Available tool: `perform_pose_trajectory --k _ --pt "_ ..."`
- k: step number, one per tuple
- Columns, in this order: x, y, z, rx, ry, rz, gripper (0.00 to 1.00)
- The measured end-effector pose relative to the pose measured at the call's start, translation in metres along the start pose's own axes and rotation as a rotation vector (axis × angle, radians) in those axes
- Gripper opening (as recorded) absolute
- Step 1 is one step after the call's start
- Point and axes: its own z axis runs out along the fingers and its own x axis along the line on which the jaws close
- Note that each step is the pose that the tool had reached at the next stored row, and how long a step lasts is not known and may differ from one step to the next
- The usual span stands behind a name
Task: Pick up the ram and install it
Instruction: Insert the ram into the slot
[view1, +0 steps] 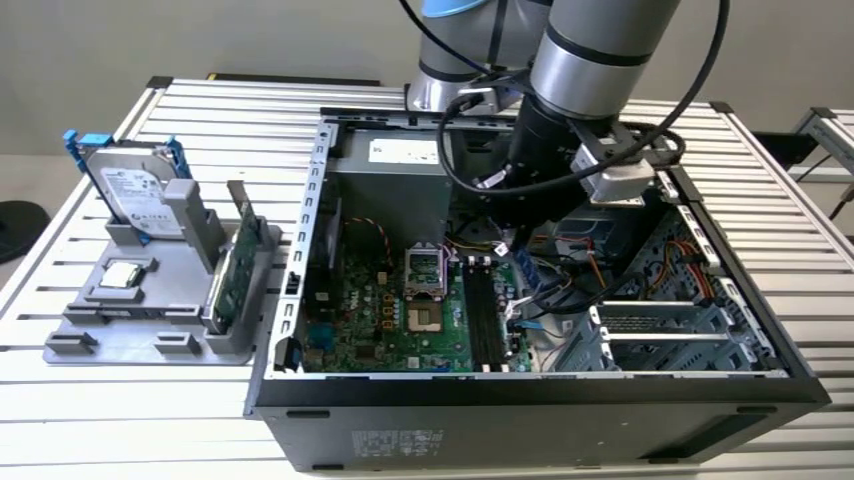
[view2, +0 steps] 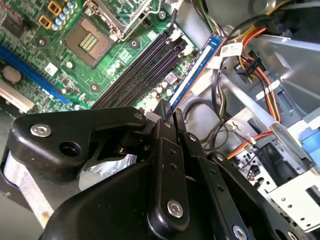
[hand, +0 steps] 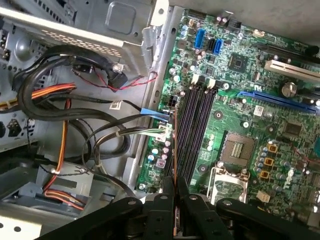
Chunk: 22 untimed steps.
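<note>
Pinching the ram (view2: 192, 75) edge-on, the end effector (view2: 170, 117) holds it just beside the motherboard's memory slots (view2: 140, 67).

Robotics lab: slatted aluminium bench (view1: 200, 100), opened computer case (view1: 534, 400)

A: Room around the gripper (view2: 172, 117)?
B: Tight. It clamps the ram (view2: 192, 75) above the memory slots (view2: 137, 70); cable bundle (hand: 100, 135) and drive cage (view1: 667, 330) crowd one side.
A: Other side?
B: Open motherboard (view1: 387, 310), low CPU socket (hand: 235, 150) only.
</note>
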Motion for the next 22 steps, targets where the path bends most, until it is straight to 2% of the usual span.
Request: perform_pose_trajectory --k 9,18,22 --pt "0.0001 0.0001 0.0042 0.0041 0.0008 0.11 0.0" --pt "0.0002 0.0001 0.008 0.0078 0.0015 0.2 0.0" --pt "0.0002 0.0003 0.0096 0.0087 0.0018 0.225 0.0"
